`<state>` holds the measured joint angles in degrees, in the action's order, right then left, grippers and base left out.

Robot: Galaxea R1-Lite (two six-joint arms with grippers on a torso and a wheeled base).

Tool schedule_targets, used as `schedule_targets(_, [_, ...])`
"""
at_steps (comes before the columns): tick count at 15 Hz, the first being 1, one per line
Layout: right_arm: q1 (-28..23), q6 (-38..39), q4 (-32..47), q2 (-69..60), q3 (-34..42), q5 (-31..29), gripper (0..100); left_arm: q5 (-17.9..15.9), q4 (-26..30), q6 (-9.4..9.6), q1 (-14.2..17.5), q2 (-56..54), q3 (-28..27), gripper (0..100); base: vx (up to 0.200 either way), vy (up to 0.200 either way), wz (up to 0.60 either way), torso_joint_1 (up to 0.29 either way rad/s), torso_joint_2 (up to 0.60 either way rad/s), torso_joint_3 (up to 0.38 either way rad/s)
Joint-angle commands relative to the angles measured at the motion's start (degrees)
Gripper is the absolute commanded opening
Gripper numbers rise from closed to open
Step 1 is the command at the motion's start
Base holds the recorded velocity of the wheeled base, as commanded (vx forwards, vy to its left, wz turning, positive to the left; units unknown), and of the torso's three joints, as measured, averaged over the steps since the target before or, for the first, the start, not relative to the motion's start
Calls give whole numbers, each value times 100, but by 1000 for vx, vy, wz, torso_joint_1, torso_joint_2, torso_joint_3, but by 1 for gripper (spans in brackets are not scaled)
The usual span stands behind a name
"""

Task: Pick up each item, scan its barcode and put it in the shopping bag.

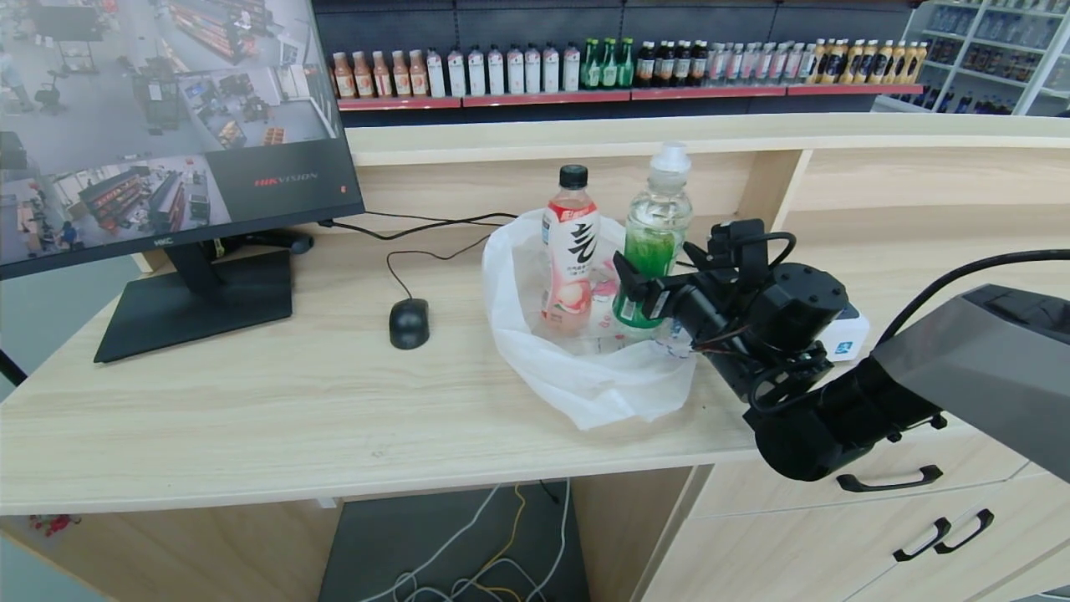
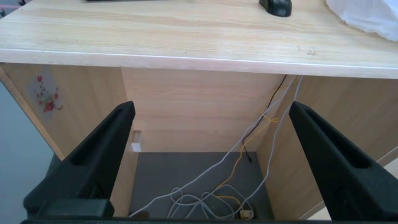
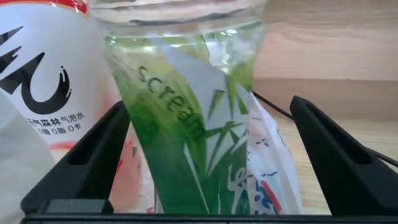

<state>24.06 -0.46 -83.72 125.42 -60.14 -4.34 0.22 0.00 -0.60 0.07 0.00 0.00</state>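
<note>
In the head view, a white crinkled plastic shopping bag (image 1: 585,385) sits open on the pale wooden counter (image 1: 251,401). Two bottles stand upright in it: a pink-labelled drink bottle with a black cap (image 1: 570,251), and at its 3 o'clock, just beside it, a clear bottle with a green label and a white cap (image 1: 656,226). The right gripper (image 1: 639,288) is at the green bottle's lower half, coming in from 4 o'clock. A black computer mouse (image 1: 409,323) lies at 9 o'clock from the bag, and a black flat monitor (image 1: 167,109) stands at 10 o'clock.

In the left wrist view, we see the left gripper (image 2: 211,109) with its jaws wide apart, holding nothing, below the counter's front edge (loose cables (image 2: 205,193) lie beyond).

In the right wrist view, the right gripper's (image 3: 208,102) jaws are spread, with the green bottle between them.
</note>
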Motion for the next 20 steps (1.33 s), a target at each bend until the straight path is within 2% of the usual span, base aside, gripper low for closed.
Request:
schedule_targets(1, [2, -6, -21, 9, -7, 3, 100, 4, 0, -2, 1, 0, 0, 100, 0, 0, 0, 0, 0, 0])
schedule_targets(10, [11, -15, -276, -61, 257, 3, 100, 4, 0, -2, 1, 0, 0, 100, 0, 0, 0, 0, 0, 0])
schedule_targets(14, [98, -24, -241, -571, 538, 21, 100, 4, 0, -2, 1, 0, 0, 100, 0, 0, 0, 0, 0, 0])
schedule_targets(20, [178, 29, -276, -2373, 2762, 12, 100, 4, 0, -2, 1, 0, 0, 100, 0, 0, 0, 0, 0, 0])
